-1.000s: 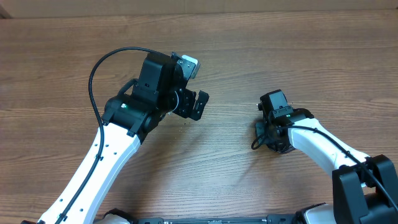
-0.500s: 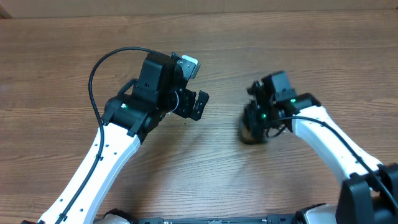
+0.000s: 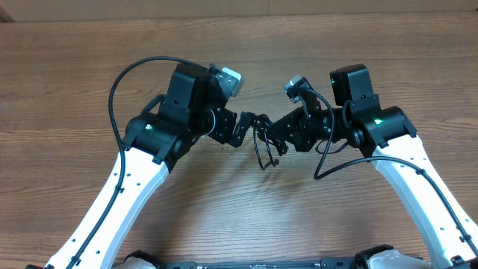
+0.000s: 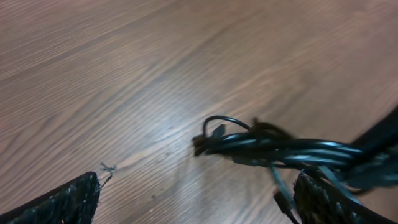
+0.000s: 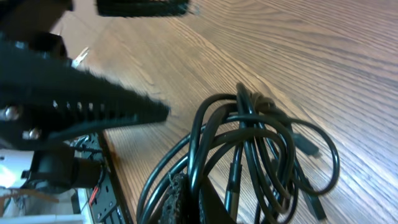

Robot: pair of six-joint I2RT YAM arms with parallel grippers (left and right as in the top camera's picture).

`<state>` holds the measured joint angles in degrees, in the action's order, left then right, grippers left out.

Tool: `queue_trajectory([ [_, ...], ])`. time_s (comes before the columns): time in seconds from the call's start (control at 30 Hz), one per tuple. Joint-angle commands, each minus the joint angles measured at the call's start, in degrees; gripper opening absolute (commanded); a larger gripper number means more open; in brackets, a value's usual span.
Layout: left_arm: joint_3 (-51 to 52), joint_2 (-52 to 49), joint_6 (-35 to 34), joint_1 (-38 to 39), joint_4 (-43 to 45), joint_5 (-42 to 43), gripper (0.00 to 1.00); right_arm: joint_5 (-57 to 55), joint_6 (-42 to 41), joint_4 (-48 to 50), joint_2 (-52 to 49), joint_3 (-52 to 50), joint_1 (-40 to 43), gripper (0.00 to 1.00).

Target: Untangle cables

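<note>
cables (image 3: 263, 146) blocking the centre, bare table (image 3: 60, 75) free left and right

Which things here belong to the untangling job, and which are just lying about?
Job: cable bundle, held in the shut right gripper; open left gripper close by.
Lying about: small fleck on the table; the left arm's thick wire is rig wiring.

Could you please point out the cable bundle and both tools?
cable bundle (image 4: 273, 146), left wrist view, middle of the bunched strands.
left tool (image 3: 240, 128), overhead view, between its open fingers.
right tool (image 3: 278, 137), overhead view, tips gripping the bundle.
</note>
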<state>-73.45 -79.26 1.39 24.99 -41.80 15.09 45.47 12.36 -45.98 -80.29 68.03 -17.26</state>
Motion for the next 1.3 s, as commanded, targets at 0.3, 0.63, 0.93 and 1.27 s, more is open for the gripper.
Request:
queue_trajectory([
  [0.3, 0.11, -0.22, 17.14, -0.33, -4.90, 10.54, 0.99, 6.84, 4.63, 0.74, 1.55, 1.38, 0.55, 0.04],
  [0.63, 0.11, -0.22, 25.27, -3.72, -5.14, 23.10, 1.00, 12.74, 4.44, 0.61, 1.55, 1.38, 5.27, 0.04],
  [0.93, 0.11, -0.22, 25.68, -10.56, -5.33, 30.60, 1.00, 26.97, 6.14, 1.31, 1.55, 1.38, 9.35, 0.04],
  [1.27, 0.11, -0.22, 27.17, -10.78, -5.22, 32.61, 0.45, 37.38, 5.90, 5.62, 1.55, 1.38, 9.35, 0.04],
])
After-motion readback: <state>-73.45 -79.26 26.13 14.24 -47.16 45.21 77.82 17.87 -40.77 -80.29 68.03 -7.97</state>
